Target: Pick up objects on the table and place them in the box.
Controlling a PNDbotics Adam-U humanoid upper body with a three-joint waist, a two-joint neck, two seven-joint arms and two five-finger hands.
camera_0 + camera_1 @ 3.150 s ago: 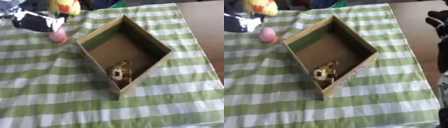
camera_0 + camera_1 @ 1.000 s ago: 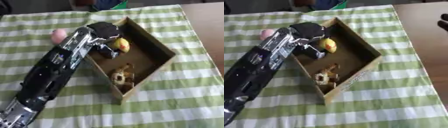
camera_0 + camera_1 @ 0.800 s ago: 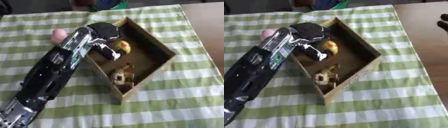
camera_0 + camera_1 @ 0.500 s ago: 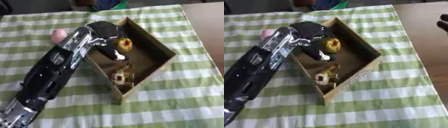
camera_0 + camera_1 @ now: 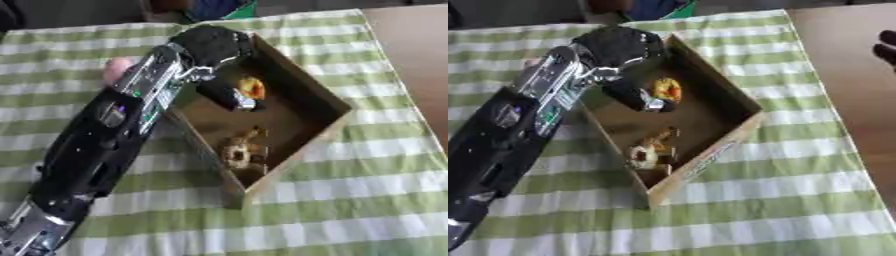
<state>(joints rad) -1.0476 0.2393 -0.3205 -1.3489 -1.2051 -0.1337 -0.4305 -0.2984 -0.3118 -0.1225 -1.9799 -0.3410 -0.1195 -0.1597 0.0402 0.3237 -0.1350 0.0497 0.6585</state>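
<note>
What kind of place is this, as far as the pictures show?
Probably an indoor tabletop set for toy-sorting practice: a green checked cloth, a cardboard box holding small toys, and the left hand reaching inside.

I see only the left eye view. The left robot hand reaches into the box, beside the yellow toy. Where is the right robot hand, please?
Observer: The right robot hand shows at the right edge of the right eye view, over the bare brown table.
Operator: Is it close to the box?
Observer: No. It is well apart from the box, out past the edge of the cloth.
</note>
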